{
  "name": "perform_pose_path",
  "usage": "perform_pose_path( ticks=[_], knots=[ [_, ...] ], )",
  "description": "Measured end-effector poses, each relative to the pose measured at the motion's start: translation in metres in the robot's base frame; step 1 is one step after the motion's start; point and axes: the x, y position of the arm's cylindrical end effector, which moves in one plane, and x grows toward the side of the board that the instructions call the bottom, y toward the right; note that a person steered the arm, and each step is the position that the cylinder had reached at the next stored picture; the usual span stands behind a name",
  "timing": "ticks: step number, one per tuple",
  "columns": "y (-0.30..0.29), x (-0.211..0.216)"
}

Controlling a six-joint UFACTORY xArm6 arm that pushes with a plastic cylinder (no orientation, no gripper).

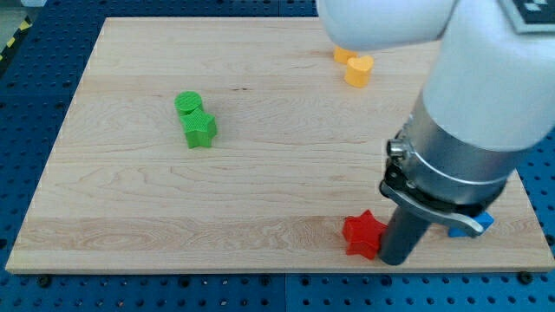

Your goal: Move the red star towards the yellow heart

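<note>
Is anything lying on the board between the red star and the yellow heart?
No. In the camera view, only bare wood separates the red star from the yellow heart; my tip sits beside the star's right.

Pale wooden board [156,199] with fine grain, evenly lit, lies on a blue perforated base [35,78] showing on all sides, with a yellow-black striped strip [10,43] at the view's top-left corner.

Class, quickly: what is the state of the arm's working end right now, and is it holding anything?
No gripper: my tip holds nothing; it sits at the red star's right edge, apparently touching.
</note>
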Motion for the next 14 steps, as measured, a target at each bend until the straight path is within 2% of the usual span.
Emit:
perform_pose_path(
  ticks=[4,7,11,13,14],
  knots=[
    [-0.093,-0.021],
    [-0.102,-0.068],
    [-0.105,-0.175],
    [-0.160,-0.178],
    [-0.164,-0.199]
  ],
)
